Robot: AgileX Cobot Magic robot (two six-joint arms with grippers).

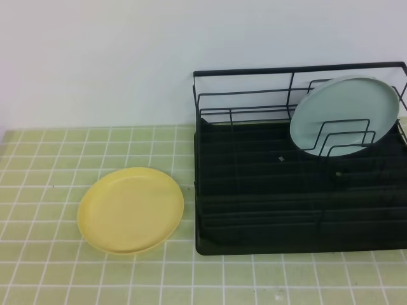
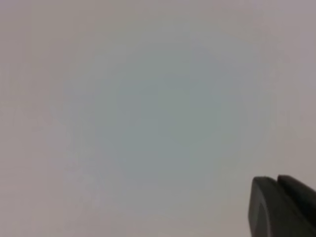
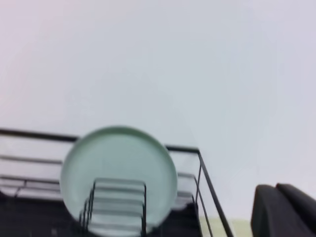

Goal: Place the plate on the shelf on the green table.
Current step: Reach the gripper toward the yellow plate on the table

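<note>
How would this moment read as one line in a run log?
yellow plate: flat on green table, untouched | shelf: holds blue-green plate upright | left tool: shut | right tool: shut

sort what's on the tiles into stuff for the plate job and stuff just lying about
For the job:
- yellow plate, flat on the green table, left of the rack
- black dish rack, where it has to go

Just there:
- blue-green plate, already standing on edge in the rack's wire loops

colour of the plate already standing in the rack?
Pale blue-green plate, plain, propped upright in the black wire shelf. Clearest in the exterior high view.
</note>
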